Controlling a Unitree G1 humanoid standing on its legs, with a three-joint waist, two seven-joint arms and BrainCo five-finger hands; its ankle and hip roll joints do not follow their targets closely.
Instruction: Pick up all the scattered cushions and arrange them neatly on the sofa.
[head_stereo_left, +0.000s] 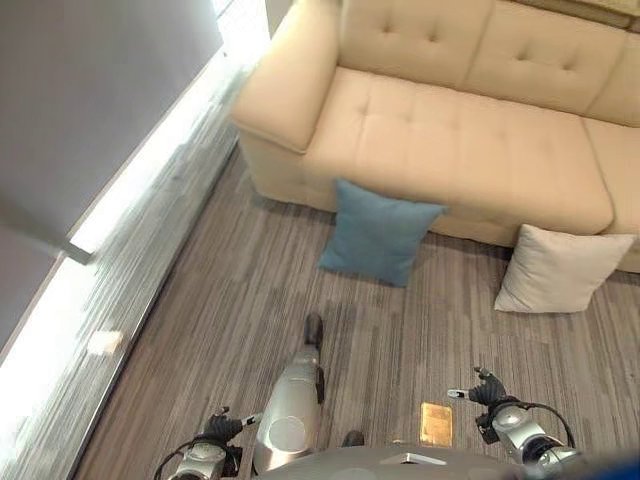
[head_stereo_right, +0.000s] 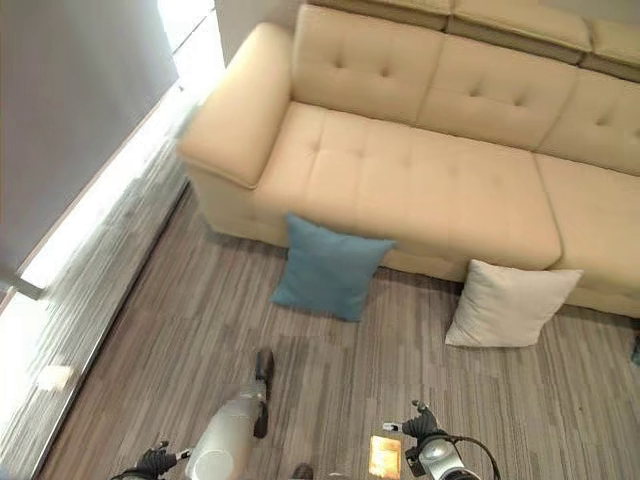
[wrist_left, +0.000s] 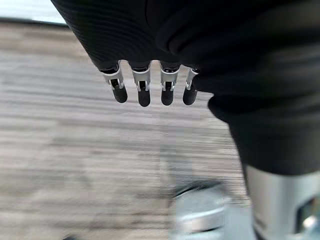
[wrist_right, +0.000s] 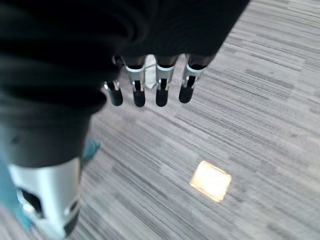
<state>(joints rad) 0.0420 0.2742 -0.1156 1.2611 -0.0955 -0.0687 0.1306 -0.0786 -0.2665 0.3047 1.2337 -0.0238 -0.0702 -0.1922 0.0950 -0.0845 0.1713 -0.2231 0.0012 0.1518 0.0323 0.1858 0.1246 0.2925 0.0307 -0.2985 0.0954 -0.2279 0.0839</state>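
Sofa (head_stereo_left: 470, 150), beige, tufted seat bare. Two cushions on the floor (head_stereo_left: 250, 330), both leaning against the sofa's front edge: blue cushion (head_stereo_left: 378, 232) below the seat nearest the armrest, cream cushion (head_stereo_left: 560, 268) further along the sofa front, well apart from the blue one. A sliver of something teal at the picture's edge beyond the cream cushion in the right eye view, too little to identify.

Left hand (wrist_left: 145, 85) hangs low, well short of the sofa, fingers (wrist_left: 144, 95) straight and relaxed, holding nothing. Right hand (wrist_right: 150, 85) likewise, fingers (wrist_right: 161, 95) extended over bare floor, empty. A small bright patch (wrist_right: 211, 180) lies on the floor near the right hand.

Step in hand, as I judge it: approach. No cushion lifted yet, none on the seat. Next move likely calls for closing toward the sofa front, bending low, and getting fingers round a cushion's edge. The blue cushion looks the nearer candidate. Soft fill may sag in a one-handed hold; lift clear of the seat edge before placing.
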